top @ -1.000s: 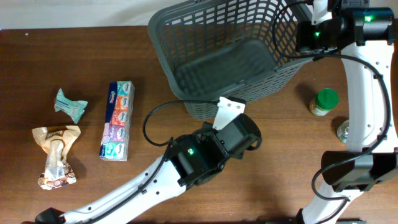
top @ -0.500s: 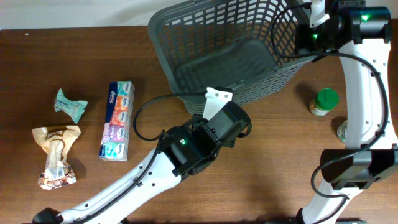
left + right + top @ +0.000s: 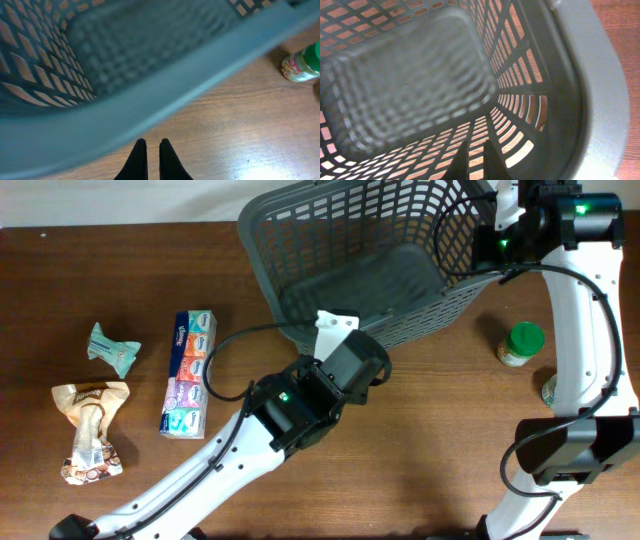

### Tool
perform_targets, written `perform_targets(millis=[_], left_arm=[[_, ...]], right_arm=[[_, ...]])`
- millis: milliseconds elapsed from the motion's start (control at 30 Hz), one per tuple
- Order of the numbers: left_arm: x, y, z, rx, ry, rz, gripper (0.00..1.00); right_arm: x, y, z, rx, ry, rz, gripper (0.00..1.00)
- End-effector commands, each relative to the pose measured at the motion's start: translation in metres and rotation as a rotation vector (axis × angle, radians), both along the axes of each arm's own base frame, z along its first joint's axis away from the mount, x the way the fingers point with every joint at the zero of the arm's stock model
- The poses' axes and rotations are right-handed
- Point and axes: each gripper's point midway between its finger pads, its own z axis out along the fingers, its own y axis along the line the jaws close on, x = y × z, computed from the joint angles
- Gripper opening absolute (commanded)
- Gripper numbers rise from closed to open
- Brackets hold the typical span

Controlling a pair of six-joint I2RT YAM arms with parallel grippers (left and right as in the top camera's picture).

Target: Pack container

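Note:
The container [image 3: 372, 276] is a large dark grey lattice basket at the top middle of the table, tilted, with nothing inside. My left gripper [image 3: 336, 332] is at its near rim. In the left wrist view the left fingers [image 3: 153, 148] are shut and empty over bare wood, just below the blurred rim [image 3: 150, 107]. My right gripper [image 3: 498, 240] is at the basket's near right corner. In the right wrist view its fingers [image 3: 481, 152] are close together inside the basket, in front of the lattice wall, with the thick rim [image 3: 592, 75] to the right.
A green-lidded jar [image 3: 520, 344] stands right of the basket and also shows in the left wrist view [image 3: 302, 62]. A tissue multipack [image 3: 190, 373], a teal wrapper [image 3: 112, 348] and a tan snack bag [image 3: 92, 430] lie at the left.
My left arm has moved up and to the left along the basket's near side. The basket's near rim has stayed where it was. The right gripper has edged slightly downward.

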Motion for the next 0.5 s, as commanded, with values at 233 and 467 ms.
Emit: perform_targets(millis=[233, 467], left_arm=[[0.02, 0.019, 0.009, -0.014, -0.024, 0.081, 0.02], [0.027, 0.029, 0.009, -0.014, -0.024, 0.112, 0.02]], right_arm=[[-0.002, 0.007, -0.01, 0.024, 0.036, 0.01, 0.04], [-0.003, 0.007, -0.011, 0.025, 0.042, 0.01, 0.04]])
